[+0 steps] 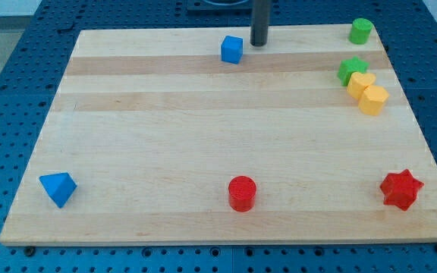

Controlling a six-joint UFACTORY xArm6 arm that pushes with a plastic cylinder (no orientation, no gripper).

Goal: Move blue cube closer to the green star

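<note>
The blue cube (232,49) sits near the top middle of the wooden board (203,129). The green star (351,70) lies at the view's right, upper part, touching a yellow block. My tip (259,43) stands just to the right of the blue cube and slightly above it in the view, a small gap apart. The green star is far to the right of both.
Two yellow blocks (368,92) lie just below the green star. A green cylinder (361,31) stands at the top right corner. A red star (400,189), a red cylinder (242,192) and a blue wedge-like block (58,188) lie along the bottom.
</note>
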